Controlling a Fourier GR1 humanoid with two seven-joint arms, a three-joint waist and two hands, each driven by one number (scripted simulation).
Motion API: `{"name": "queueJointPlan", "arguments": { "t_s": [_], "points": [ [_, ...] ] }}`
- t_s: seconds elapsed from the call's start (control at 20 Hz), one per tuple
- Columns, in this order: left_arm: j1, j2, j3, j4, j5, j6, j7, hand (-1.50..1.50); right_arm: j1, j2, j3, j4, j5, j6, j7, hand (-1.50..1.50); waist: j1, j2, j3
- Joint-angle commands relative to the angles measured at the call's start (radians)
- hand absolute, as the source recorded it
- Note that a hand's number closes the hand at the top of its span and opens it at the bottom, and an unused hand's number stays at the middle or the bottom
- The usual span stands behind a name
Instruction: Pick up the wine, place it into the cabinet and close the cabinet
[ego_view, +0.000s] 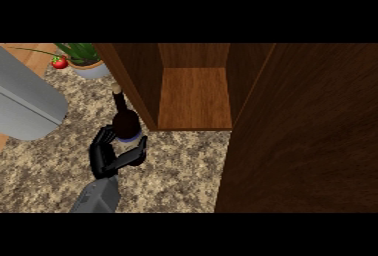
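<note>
While the left robot hand grips the wine bottle, speckled granite counter stretches beneath the open cabinet.

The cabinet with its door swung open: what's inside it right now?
Inside the cabinet only a bare wooden shelf and back wall show. The wine bottle is outside, on the counter at its left, held by the left hand. The open door hides the cabinet's right side.

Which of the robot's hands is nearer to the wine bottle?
The left hand: its fingers curl round the wine bottle, just outside the open cabinet. The right hand is out of view.
</note>
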Motion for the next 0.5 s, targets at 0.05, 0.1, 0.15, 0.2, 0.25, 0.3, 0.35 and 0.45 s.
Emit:
{"name": "queueJointPlan", "arguments": {
  "t_s": [0.05, 0.1, 0.15, 0.2, 0.25, 0.3, 0.35, 0.45],
  "points": [
    [-0.038, 0.000, -0.026, 0.024, -0.052, 0.009, -0.046, 1.50, 0.001, -0.027, -0.069, -0.145, -0.097, -0.006, 0.130, -1.50, -0.005, -0.001, 0.000],
    [0.001, -0.005, -0.084, -0.001, -0.078, -0.049, -0.044, 1.50, -0.004, -0.021, -0.062, -0.079, -0.101, 0.012, 0.075, -1.50, 0.000, -0.001, 0.000],
    [0.025, 0.027, -0.125, -0.037, -0.092, -0.114, -0.011, 1.50, -0.012, -0.026, -0.085, -0.057, -0.118, 0.014, 0.074, -1.50, 0.003, -0.003, 0.001],
    [0.032, 0.064, -0.138, -0.026, -0.100, -0.177, -0.013, 1.50, 0.069, -0.004, -0.041, -0.092, -0.084, 0.022, 0.038, -1.50, -0.001, -0.001, 0.001],
    [0.056, 0.090, -0.176, -0.045, -0.113, -0.262, -0.018, 1.50, -0.018, -0.012, -0.055, -0.029, -0.081, 0.010, 0.037, -1.50, 0.008, -0.003, 0.001],
    [0.028, 0.092, -0.194, -0.020, -0.116, -0.320, -0.014, 1.50, -0.006, -0.004, -0.037, -0.062, -0.086, 0.009, 0.048, -1.50, -0.008, -0.003, 0.000],
    [0.024, 0.071, -0.208, -0.058, -0.135, -0.288, -0.034, 1.50, -0.023, -0.009, -0.054, -0.036, -0.093, 0.007, 0.053, -1.50, 0.002, -0.003, 0.000],
    [0.037, 0.076, -0.239, -0.172, -0.149, -0.275, 0.009, 1.50, 0.019, -0.008, -0.022, -0.067, -0.043, 0.010, 0.053, -1.50, 0.010, -0.006, 0.001]
  ]
}}
